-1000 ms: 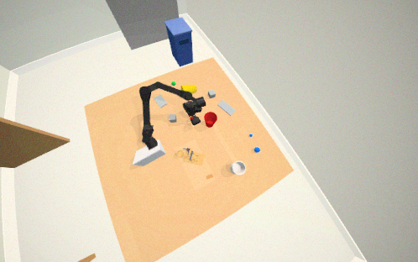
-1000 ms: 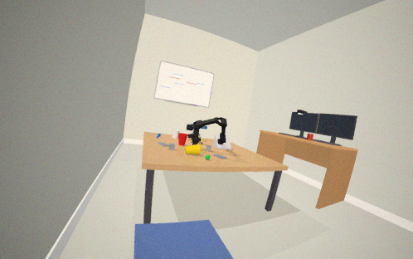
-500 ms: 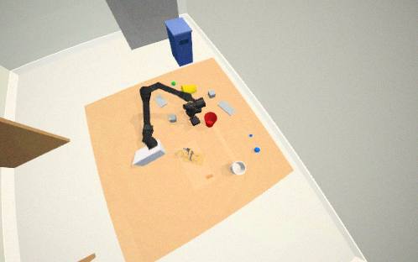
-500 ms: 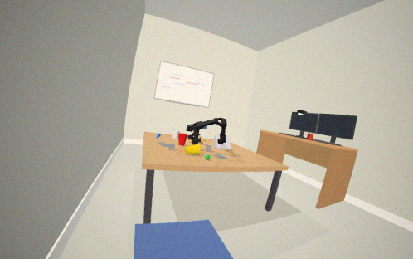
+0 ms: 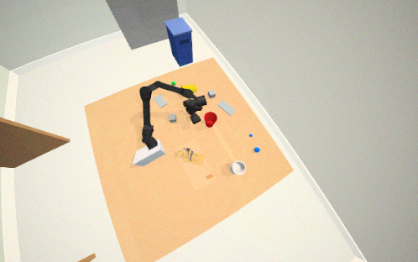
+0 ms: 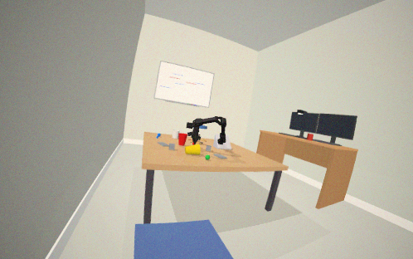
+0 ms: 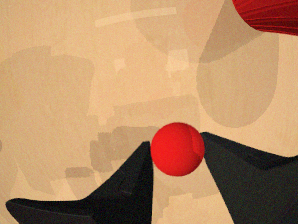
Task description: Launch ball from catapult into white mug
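A red ball [image 7: 177,149] sits between the two black fingertips in the wrist view, touched on both sides. My gripper [image 7: 174,143] [image 6: 194,143] is shut on it, low over the table, close beside the red cup. In the top view the arm hides the ball. The catapult [image 5: 192,159], a small yellowish frame with dark parts, sits on the table in front of the arm's base. The white mug [image 5: 238,168] [image 6: 175,134] stands upright farther out, toward the table's edge.
A red cup [image 5: 210,119] [image 6: 182,139] stands beside the gripper. A yellow cup [image 5: 190,88] [image 6: 192,149] lies on its side. A green ball [image 5: 173,83] [image 6: 207,157], blue balls [image 5: 257,149], grey blocks [image 5: 172,117] and flat grey plates [image 5: 227,107] are on the table.
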Robot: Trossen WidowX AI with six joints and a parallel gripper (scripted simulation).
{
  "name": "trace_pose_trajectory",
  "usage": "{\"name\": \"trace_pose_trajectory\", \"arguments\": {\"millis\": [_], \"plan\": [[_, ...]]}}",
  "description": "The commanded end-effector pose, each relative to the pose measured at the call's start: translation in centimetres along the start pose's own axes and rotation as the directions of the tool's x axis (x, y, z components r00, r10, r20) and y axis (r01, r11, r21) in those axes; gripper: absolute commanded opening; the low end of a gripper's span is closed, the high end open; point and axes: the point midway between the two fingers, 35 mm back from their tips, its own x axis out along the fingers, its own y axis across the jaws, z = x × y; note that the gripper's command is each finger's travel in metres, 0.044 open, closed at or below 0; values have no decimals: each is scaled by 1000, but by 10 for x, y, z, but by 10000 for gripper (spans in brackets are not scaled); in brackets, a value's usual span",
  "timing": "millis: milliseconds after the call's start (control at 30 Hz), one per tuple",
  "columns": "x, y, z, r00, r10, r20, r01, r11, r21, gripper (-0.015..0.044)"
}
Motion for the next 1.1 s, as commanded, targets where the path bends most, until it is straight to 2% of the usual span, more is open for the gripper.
{"name": "trace_pose_trajectory", "arguments": {"millis": [0,433,633,1067], "plan": [[-23,-1,4,1000,-8,7,8,1000,-3,0],[-91,4,1,1000,-3,4,3,1000,-3,0],[-95,2,-1,1000,-5,2,5,1000,4,0],[-93,-105,-44,995,-37,-89,58,968,243,0]]}}
